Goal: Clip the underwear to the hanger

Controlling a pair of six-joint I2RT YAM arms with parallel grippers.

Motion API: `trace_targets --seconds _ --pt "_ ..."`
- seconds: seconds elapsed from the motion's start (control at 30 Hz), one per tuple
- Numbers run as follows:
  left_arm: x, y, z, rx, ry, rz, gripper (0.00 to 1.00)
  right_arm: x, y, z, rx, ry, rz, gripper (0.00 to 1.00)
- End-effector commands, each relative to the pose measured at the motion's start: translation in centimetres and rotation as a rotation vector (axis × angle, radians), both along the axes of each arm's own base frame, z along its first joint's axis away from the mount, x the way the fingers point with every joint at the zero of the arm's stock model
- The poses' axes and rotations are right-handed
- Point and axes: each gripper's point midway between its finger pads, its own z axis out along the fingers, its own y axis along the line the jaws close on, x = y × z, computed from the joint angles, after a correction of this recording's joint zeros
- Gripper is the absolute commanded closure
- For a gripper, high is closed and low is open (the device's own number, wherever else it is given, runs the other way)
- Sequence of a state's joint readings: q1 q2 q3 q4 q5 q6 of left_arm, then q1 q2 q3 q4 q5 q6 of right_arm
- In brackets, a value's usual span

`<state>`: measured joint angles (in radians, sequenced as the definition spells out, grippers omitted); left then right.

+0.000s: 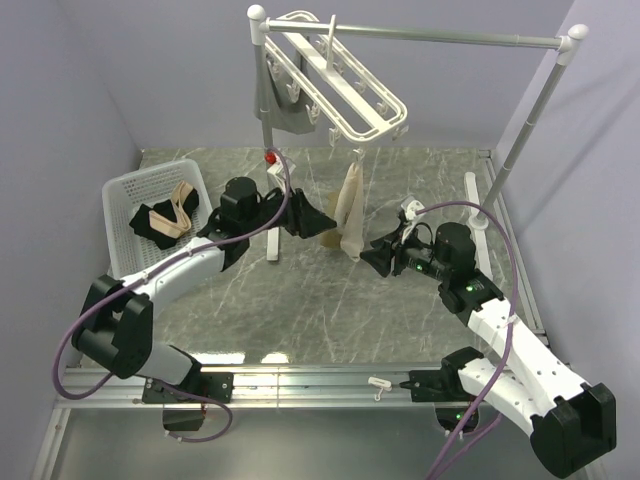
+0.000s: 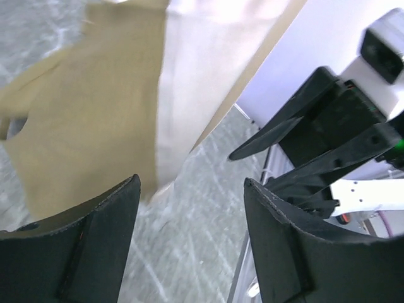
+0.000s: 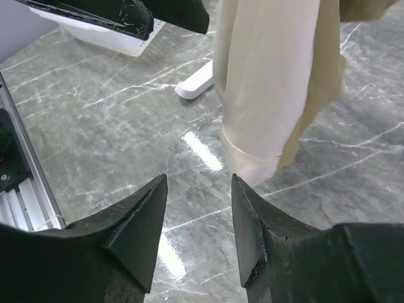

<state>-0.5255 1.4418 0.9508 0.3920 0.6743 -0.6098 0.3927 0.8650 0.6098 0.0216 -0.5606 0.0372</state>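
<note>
The white basket [image 1: 118, 225] sits at the table's [image 1: 330, 310] far-left corner, close against the left wall. It holds the black and beige cloth pieces [image 1: 165, 222], heaped together inside. The left arm's forearm passes just beside its near-right corner.

The hanger [image 1: 350, 90] hangs tilted from the silver rail [image 1: 450, 38] at the back, with a grey garment [image 1: 283, 112] dangling under its left end. The underwear [image 1: 350, 215] hangs from a clip at the frame's near-right corner, folded into a narrow strip. Its lower end hangs well above the table, without touching it.

The left fingers [image 2: 107, 227] are spread wide and hold nothing. The underwear [image 2: 88, 113] is ahead of them, and the overhead view puts them just beside the cloth's left edge. The right fingers [image 3: 142, 221] stand moderately apart, also holding nothing, high over the table and pointed at the strip's lower end [image 3: 271, 82].

The two arms face each other with only the hanging cloth between them. One white foot of the stand [image 1: 272, 245] lies just under the left wrist, and the other [image 1: 478, 215] lies behind the right wrist. Bare marble stretches from the underwear toward the near metal edge [image 1: 300, 372].
</note>
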Motion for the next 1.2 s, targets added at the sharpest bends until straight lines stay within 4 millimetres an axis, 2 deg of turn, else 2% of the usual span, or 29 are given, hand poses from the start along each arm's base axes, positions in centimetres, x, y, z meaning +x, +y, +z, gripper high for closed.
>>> trace_targets --seconds 0.0,0.23,0.33,0.43,0.57,0.6,0.67,0.77,0.87,0.93,0.97,1.0,1.07,1.1,1.17 --pt "0.0 1.5 0.8 0.012 -0.061 0.007 0.28 0.9 -0.2 3.4 0.039 -0.109 -0.031 0.47" --pt "-0.5 2.5 1.8 0.019 -0.134 -0.003 0.3 1.5 -0.3 3.6 0.053 -0.113 -0.047 0.47" --pt "-1.1 2.6 2.3 0.026 -0.186 -0.03 0.31 1.9 -1.0 4.5 0.081 -0.12 -0.08 0.45" --pt "-1.5 2.6 2.8 0.041 -0.247 -0.045 0.31 2.2 -1.8 6.1 0.131 -0.137 -0.118 0.41" --pt "-2.3 2.4 3.5 0.067 -0.35 -0.065 0.31 3.2 -3.9 8.8 0.191 -0.167 -0.19 0.36" --pt "-2.3 2.5 4.0 0.08 -0.411 -0.058 0.31 3.3 -4.2 10.0 0.202 -0.187 -0.198 0.36" --pt "-3.2 1.7 4.3 0.091 -0.473 -0.074 0.31 3.6 -4.7 11.2 0.212 -0.208 -0.217 0.35" --pt "-4.4 0.4 5.1 0.108 -0.591 -0.085 0.3 4.5 -5.6 14.1 0.23 -0.266 -0.255 0.35" --pt "-4.8 -0.7 6.3 0.098 -0.672 -0.064 0.3 5.5 -6.2 15.4 0.237 -0.3 -0.276 0.36" --pt "-4.7 -1.4 7.6 0.07 -0.699 -0.05 0.3 5.8 -6.4 17.0 0.249 -0.346 -0.28 0.36" --pt "-4.7 -1.7 7.9 0.061 -0.7 -0.049 0.3 6.4 -6.4 17.0 0.247 -0.348 -0.281 0.36" --pt "-4.6 -2.1 8.4 0.051 -0.7 -0.049 0.31 6.5 -6.4 18.2 0.256 -0.385 -0.28 0.36" --pt "-4.5 -2.5 9.2 0.036 -0.717 -0.034 0.31 7.8 -6.7 18.5 0.253 -0.389 -0.312 0.36" --pt "-4.5 -2.7 9.6 0.033 -0.732 -0.031 0.31 8.3 -7.0 19.6 0.258 -0.412 -0.327 0.36" --pt "-4.6 -3.1 10.1 0.024 -0.745 -0.02 0.3 9.5 -7.4 20.4 0.266 -0.417 -0.365 0.35"
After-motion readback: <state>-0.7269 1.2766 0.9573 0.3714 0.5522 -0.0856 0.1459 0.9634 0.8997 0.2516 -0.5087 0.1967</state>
